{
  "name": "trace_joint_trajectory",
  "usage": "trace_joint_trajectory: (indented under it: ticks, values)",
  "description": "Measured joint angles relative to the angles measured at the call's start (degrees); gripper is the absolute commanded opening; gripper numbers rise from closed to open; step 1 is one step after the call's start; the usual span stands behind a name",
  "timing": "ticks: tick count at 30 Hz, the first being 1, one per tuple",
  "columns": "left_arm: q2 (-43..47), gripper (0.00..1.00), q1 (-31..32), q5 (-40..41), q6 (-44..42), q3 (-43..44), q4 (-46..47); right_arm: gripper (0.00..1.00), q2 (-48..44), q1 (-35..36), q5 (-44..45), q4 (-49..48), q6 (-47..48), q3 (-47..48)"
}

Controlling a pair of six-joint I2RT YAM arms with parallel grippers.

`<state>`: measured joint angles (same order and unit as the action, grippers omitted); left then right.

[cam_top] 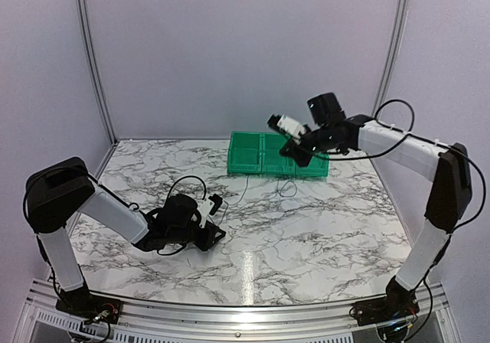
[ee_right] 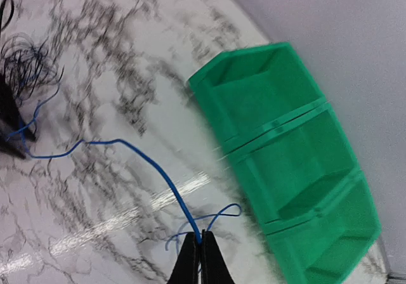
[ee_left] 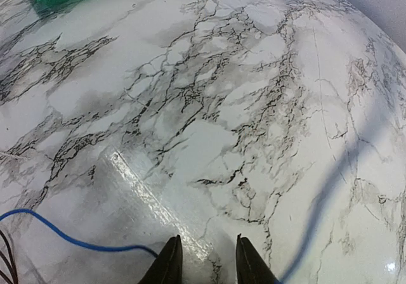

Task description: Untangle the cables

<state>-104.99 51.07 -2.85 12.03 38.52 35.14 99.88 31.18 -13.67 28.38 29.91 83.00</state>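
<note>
The cables [cam_top: 187, 178] stretch over the marble table [cam_top: 321, 236] between the two grippers. They are thin blue wires [ee_right: 127, 143]. One blue wire runs in a slack curve from the left gripper to the right gripper [ee_right: 200, 243], raised near the green bins [ee_right: 285, 144]. Its jaws are pinched fully together on that wire. Left gripper: low over the table, jaws partly apart, the blue wire between the tips.
</note>
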Motion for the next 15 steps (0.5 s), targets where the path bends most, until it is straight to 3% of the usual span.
trace_joint_trajectory:
  ticks: [5,11,15]
  values:
    - [-1.18,0.31,0.0,0.83,-0.48,-0.11,2.29,0.0,-7.26,-6.01,-0.72,-0.22,-0.57,10.84]
    - [-1.03,0.37,0.0,0.9,-0.44,-0.02,2.47,0.0,-8.02,-5.35,-0.07,-0.98,-0.61,11.96]
    - [1.75,0.48,0.0,0.98,-0.5,-0.07,-0.63,0.0,-4.94,-5.81,0.17,-1.33,-1.33,11.54]
